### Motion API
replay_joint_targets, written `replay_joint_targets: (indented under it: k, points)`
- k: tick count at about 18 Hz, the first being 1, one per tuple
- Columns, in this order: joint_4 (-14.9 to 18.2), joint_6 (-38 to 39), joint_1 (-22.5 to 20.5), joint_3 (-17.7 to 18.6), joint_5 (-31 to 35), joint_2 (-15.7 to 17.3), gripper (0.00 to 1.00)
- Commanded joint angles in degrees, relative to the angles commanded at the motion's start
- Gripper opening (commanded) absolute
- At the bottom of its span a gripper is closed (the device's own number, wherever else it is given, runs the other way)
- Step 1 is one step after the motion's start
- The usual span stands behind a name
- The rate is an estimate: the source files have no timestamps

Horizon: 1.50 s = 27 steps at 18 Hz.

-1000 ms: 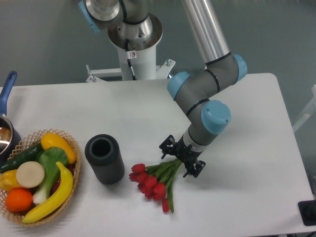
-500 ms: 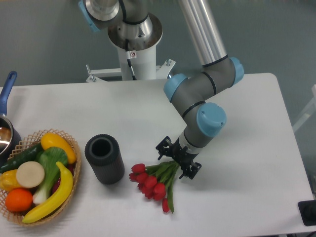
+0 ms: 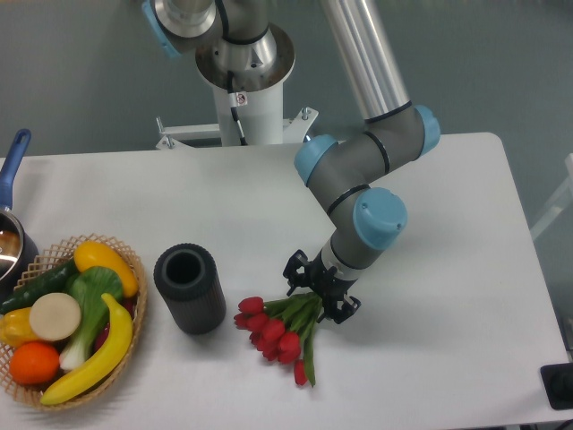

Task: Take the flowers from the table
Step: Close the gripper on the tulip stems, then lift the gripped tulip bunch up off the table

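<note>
The flowers (image 3: 281, 335), red tulips on green stems, lie flat on the white table (image 3: 448, 269) near its front, heads pointing left and down. My gripper (image 3: 316, 293) hangs right over the stem end of the bunch, at its upper right. Its black fingers straddle the stems, with the jaws narrowed around them. The arm comes down from the upper middle and hides the tip of the stems. I cannot tell whether the fingers are pressing on the stems.
A dark grey cylindrical vase (image 3: 189, 288) stands upright just left of the tulip heads. Further left sits a wicker basket (image 3: 132, 269) of fruit and vegetables. A pot with a blue handle (image 3: 12, 161) is at the left edge.
The gripper has shifted left and slightly down along the stems, and its fingers have drawn closer together. The flowers have not moved.
</note>
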<state>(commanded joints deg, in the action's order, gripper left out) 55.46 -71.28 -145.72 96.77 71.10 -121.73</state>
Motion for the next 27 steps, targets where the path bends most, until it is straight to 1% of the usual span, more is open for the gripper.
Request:
replay_joint_targets:
  k: [3,5,9,13,17,21,25,27]
  points:
    - [0.0,0.0,0.0,0.09,0.0,0.17,0.6]
    - [0.0,0.09,0.0,0.26,0.0,0.18,0.58]
    - [0.0,0.44,0.09,0.62,0.0,0.53,0.46]
    - [0.09,1.49,0.09,0.7,0.0,0.7,0.32]
    - [0.09,2.11,0.09,0.62,0.0,0.79,0.24]
    - [0.0,1.93,0.0,0.53,-0.09,1.93,0.24]
    - [0.0,1.5,-0.35,0.27,-0.09,5.35,0.24]
    - [0.0,1.49,-0.44,-0.26,-0.09,6.5,0.24]
